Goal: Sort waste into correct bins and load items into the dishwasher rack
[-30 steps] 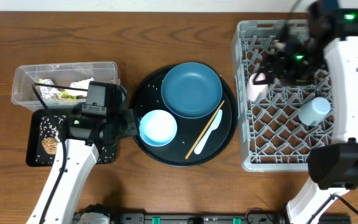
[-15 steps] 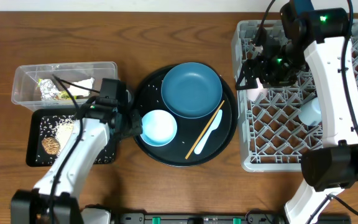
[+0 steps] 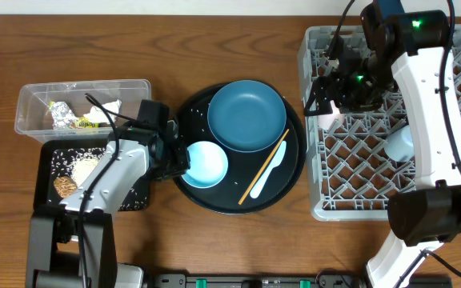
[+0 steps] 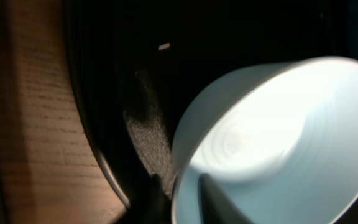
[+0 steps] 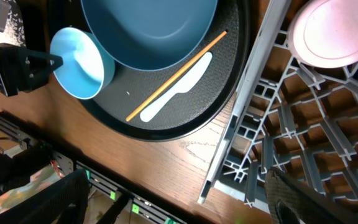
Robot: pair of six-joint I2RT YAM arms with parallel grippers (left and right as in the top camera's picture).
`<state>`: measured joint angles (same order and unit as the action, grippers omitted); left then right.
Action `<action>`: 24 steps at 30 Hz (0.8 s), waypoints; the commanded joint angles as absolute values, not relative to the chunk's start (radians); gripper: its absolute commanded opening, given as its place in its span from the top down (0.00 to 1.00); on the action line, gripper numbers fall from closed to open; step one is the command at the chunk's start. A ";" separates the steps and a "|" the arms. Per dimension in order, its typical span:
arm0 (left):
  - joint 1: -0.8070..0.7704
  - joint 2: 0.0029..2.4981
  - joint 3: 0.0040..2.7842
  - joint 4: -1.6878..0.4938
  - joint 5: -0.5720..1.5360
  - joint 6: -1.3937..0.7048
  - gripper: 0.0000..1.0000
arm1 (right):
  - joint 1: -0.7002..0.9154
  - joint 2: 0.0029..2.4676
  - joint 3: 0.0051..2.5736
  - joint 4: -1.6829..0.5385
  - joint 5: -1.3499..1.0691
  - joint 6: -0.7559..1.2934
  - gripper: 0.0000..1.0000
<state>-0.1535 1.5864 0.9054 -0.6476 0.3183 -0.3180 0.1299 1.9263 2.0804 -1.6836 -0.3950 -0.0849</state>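
Observation:
My left gripper (image 3: 179,160) (image 4: 183,194) is shut on the near-left rim of the pale bowl (image 3: 206,164) (image 4: 278,137). One finger is inside the bowl and one outside. The bowl sits on the round black tray (image 3: 238,202) beside the dark blue dish (image 3: 246,114), the wooden chopstick (image 3: 264,166) and the white knife (image 3: 272,171). My right gripper (image 3: 326,92) (image 5: 173,180) hangs open and empty over the left edge of the grey rack (image 3: 358,192). A pink cup (image 3: 332,110) (image 5: 328,34) stands in the rack. A light blue cup (image 3: 398,144) shows partly behind the right arm.
At the far left a clear tub (image 3: 30,100) holds the snack wrapper (image 3: 69,120) and the tissue (image 3: 106,106). Below it the flat black tray (image 3: 50,204) carries rice grains (image 3: 78,170) and a brown lump (image 3: 65,186). A few grains lie on the round tray.
The left gripper has shut on the bowl's rim. A second ago the right arm was further right over the rack; it swung left and has held still since.

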 commanded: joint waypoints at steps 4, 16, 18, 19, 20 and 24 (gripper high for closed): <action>-0.155 1.594 0.896 -0.641 0.329 -0.315 0.94 | 0.138 1.908 2.082 -1.695 -0.389 -0.084 0.15; -0.155 1.501 0.955 -0.696 0.440 -0.316 0.94 | 0.138 1.908 2.082 -1.698 -0.391 -0.083 0.15; -0.155 1.450 0.960 -0.702 0.447 -0.329 0.94 | 0.139 1.908 2.082 -1.698 -0.399 -0.083 0.16; -0.155 1.421 0.960 -0.703 0.446 -0.334 0.94 | 0.142 1.908 2.082 -1.698 -0.402 -0.083 0.16; -0.155 1.394 0.960 -0.704 0.446 -0.334 0.94 | 0.145 1.908 2.082 -1.698 -0.402 -0.083 0.16; -0.155 1.293 0.960 -0.701 0.446 -0.357 0.94 | 0.164 1.908 2.082 -1.696 -0.429 -0.083 0.18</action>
<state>-0.1535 1.3441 0.9352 -0.6991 0.4232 -0.3302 0.1406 1.9263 2.0804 -1.6947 -0.3946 -0.0845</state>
